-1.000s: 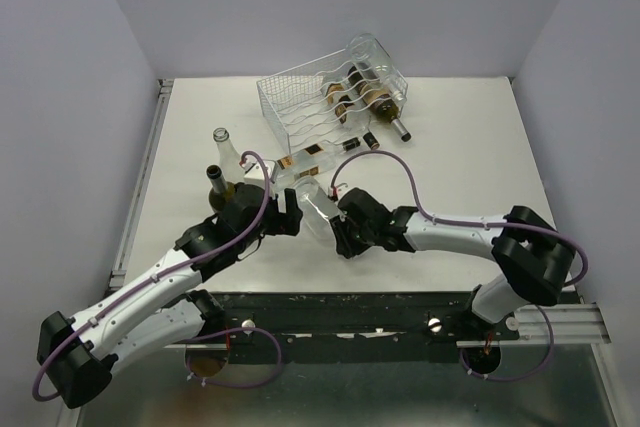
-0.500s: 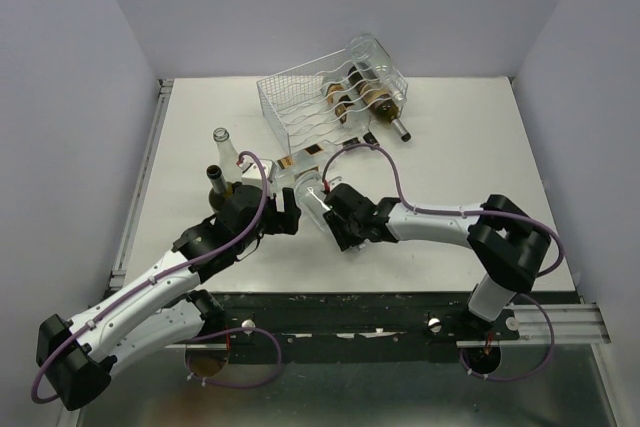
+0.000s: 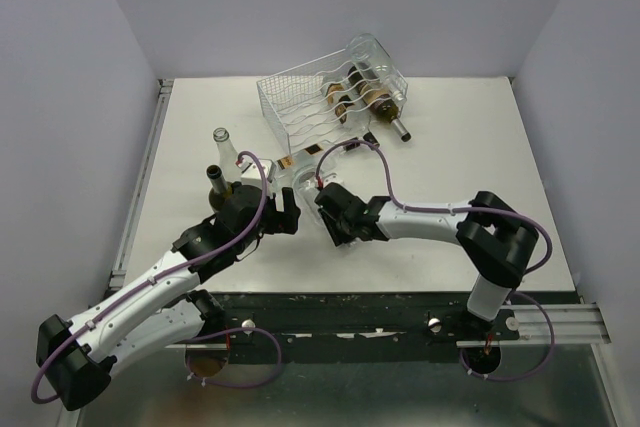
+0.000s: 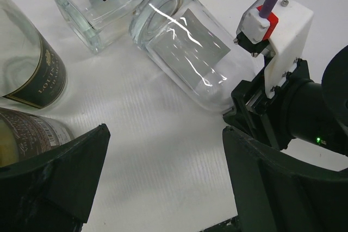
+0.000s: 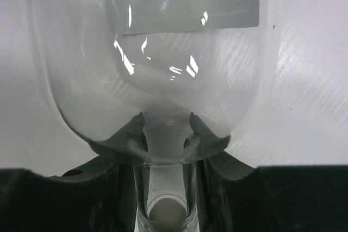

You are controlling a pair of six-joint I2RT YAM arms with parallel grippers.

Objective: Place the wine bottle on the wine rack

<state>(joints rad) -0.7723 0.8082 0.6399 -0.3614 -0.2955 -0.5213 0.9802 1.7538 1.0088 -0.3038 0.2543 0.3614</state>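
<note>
A clear wine bottle (image 3: pixel 306 194) lies on its side mid-table, its base toward the back. My right gripper (image 3: pixel 328 211) is at its neck. In the right wrist view the fingers (image 5: pixel 126 137) press on either side of the neck of the wine bottle (image 5: pixel 157 52), and my right gripper (image 5: pixel 166 119) is shut on it. My left gripper (image 3: pixel 283 211) hovers just left of the bottle. It stands open over bare table in the left wrist view (image 4: pixel 165 134), with the wine bottle (image 4: pixel 185 52) ahead of it. The white wire wine rack (image 3: pixel 295 97) stands at the back.
Several bottles (image 3: pixel 365 87) lie in the rack's right side. A square clear bottle with a black and gold label (image 3: pixel 305 159) lies behind the wine bottle. A clear bottle (image 3: pixel 222 142) and a dark green one (image 3: pixel 215 182) stand upright beside the left arm.
My right gripper has moved slightly forward onto the wine bottle's neck. The left arm has stayed where it was.
</note>
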